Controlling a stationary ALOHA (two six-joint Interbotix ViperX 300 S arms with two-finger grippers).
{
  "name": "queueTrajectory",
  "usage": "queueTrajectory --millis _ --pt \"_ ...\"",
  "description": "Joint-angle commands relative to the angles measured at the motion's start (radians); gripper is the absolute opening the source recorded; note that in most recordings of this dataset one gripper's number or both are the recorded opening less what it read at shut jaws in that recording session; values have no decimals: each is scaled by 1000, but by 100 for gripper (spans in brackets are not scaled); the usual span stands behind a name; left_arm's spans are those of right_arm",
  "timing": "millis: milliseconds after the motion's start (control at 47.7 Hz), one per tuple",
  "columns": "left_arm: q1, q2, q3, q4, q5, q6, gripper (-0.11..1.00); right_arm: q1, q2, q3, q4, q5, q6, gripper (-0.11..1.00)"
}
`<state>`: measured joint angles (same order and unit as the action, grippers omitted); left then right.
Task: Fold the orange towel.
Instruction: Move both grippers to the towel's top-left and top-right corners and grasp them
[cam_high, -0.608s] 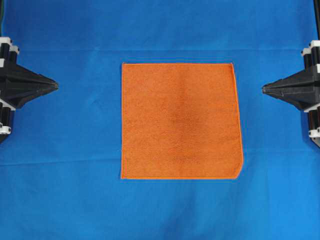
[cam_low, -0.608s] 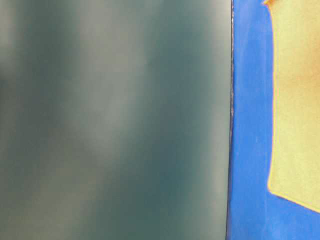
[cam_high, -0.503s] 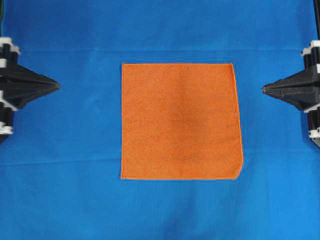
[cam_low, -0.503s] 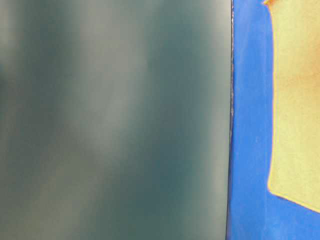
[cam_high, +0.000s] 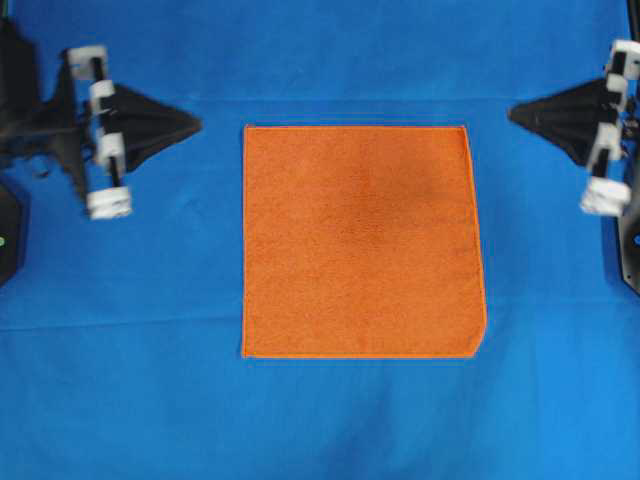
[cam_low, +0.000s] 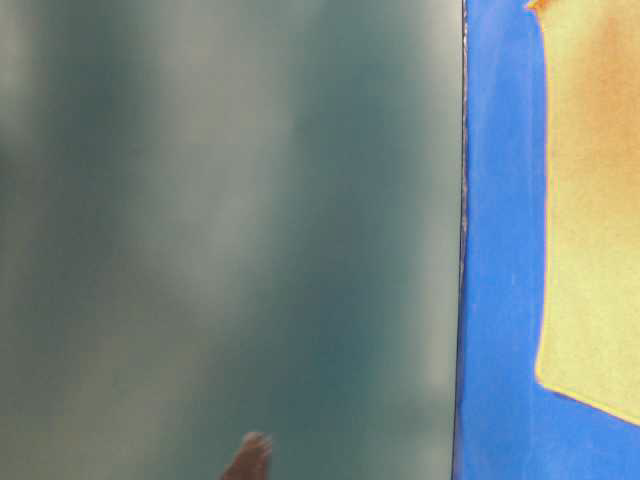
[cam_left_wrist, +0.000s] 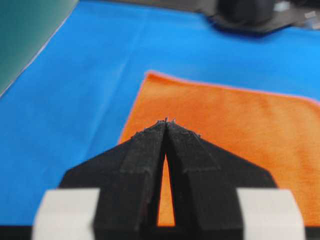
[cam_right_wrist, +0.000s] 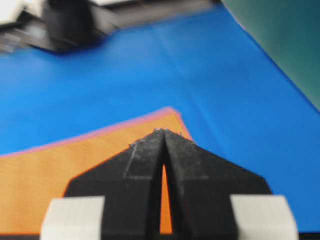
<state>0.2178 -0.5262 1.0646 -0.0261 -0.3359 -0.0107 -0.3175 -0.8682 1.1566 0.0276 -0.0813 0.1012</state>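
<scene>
Orange towel (cam_high: 364, 241) lying flat, looking soft and limp; grabbing 12 o'clock corners seems best. Left end effector (cam_high: 196, 124) and right end effector (cam_high: 512, 112) both pinched closed, empty.

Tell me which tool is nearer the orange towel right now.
Left, narrowly. The left tool sits shut just off the orange towel's upper left corner in the overhead view. The right tool, also shut, sits slightly farther off its upper right corner. Neither touches it.

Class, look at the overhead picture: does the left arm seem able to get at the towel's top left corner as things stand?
Probably yes. The left end effector, shut, points at the orange towel with only bare blue cloth between its tip and that corner; nothing lies in the way.
</scene>
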Motion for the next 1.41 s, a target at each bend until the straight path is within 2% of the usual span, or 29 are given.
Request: queueTrajectory --millis 0,84,147,273,336,378,524,671,839,1028,1070,1133,1258,1321,1384 --pt "28 67 -49 -5 -11 -3 10 -63 54 -3 3 12 8 0" --pt "57 156 -77 -6 -9 -15 31 -107 121 3 3 14 12 1" --pt "72 218 -95 -6 -9 -28 51 -135 193 9 3 9 14 5" --pt "92 331 -133 -6 -11 -41 85 -172 331 12 5 -23 14 42" --pt "95 379 -150 -8 -11 -41 90 -181 400 12 5 -55 14 56" --pt "101 408 -160 -6 -14 -41 88 -184 443 11 5 -83 14 60" --pt "123 508 -172 -8 -58 -41 87 -186 594 6 3 -186 14 54" --pt "132 591 -172 -8 -100 -43 87 -186 706 3 6 -258 14 54" --pt "140 667 -179 -8 -135 -43 87 -186 788 -9 17 -302 14 53" --pt "138 706 -193 -8 -120 -43 82 -186 813 -17 23 -307 14 51" --pt "133 706 -193 -8 -109 -43 78 -186 813 -17 23 -307 14 48" --pt "126 707 -195 -8 -95 -41 65 -186 813 -15 23 -307 12 36" --pt "120 706 -193 -6 -81 -35 30 -184 813 -17 20 -305 12 4" --pt "118 706 -193 -6 -80 -35 14 -183 811 -17 20 -307 12 1" --pt "117 706 -195 -6 -75 -34 4 -179 811 -17 20 -307 12 1"
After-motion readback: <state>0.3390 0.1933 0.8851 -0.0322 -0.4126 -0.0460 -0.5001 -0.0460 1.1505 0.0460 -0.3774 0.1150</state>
